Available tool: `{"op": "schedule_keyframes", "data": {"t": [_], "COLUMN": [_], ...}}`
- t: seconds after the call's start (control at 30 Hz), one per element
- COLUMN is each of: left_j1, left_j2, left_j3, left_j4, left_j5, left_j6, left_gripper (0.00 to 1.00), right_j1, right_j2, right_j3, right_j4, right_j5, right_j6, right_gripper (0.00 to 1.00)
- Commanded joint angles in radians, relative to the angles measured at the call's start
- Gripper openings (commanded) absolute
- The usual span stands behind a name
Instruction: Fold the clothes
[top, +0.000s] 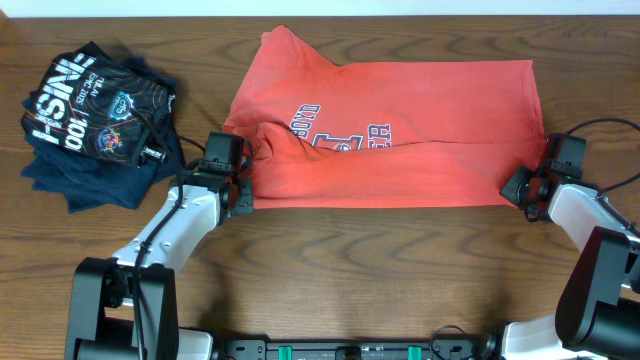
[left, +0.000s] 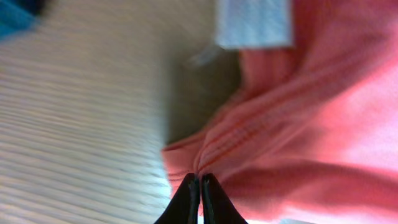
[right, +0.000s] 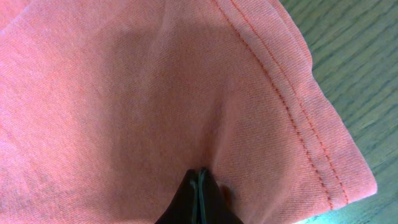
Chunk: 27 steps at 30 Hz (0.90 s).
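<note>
Already partly folded, by the look of it: on the tabletop (top: 330, 270) the red-orange T-shirt (top: 420, 130) lies across the upper centre of the frame, its chest print half tucked under a lengthwise crease. Dark shirts (top: 95, 120) sit heaped at upper left. The left tool (top: 242, 178) is clamped on the bunched left edge and the right tool (top: 528, 186) on the right hem corner. Crosswise folds probably remain.

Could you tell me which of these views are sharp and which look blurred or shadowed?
Overhead: evenly lit and sharp across the T-shirt. Left wrist: blurred throughout, the table grain smeared, the white tag soft. Right wrist: sharp, hem stitching crisp, a soft shadow on the cloth above the right gripper.
</note>
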Motion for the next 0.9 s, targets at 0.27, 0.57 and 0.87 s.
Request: {"op": "schedule_keyframes", "data": {"t": [0.27,0.57,0.87], "left_j1": [0.051,0.051,0.051], "left_j2": [-0.007,-0.016,-0.029], "left_j3": [0.002,0.002,-0.001], "left_j4": [0.013,-0.086,-0.107], "left_j5": [-0.144,0.117,0.180], "left_j6": [0.005,0.006,0.005], "left_gripper": [0.06,0.16,0.49], "right_j1": [-0.013,-0.013,-0.013], "right_j2": [0.021,0.021,0.021], "right_j3": [-0.034,-0.034,-0.034], "right_j4": [-0.024,-0.026,-0.030], "right_j5": [0.051,0.051,0.051], "right_j6": [-0.011,-0.011,-0.011], "right_gripper": [0.01,0.01,0.01]}}
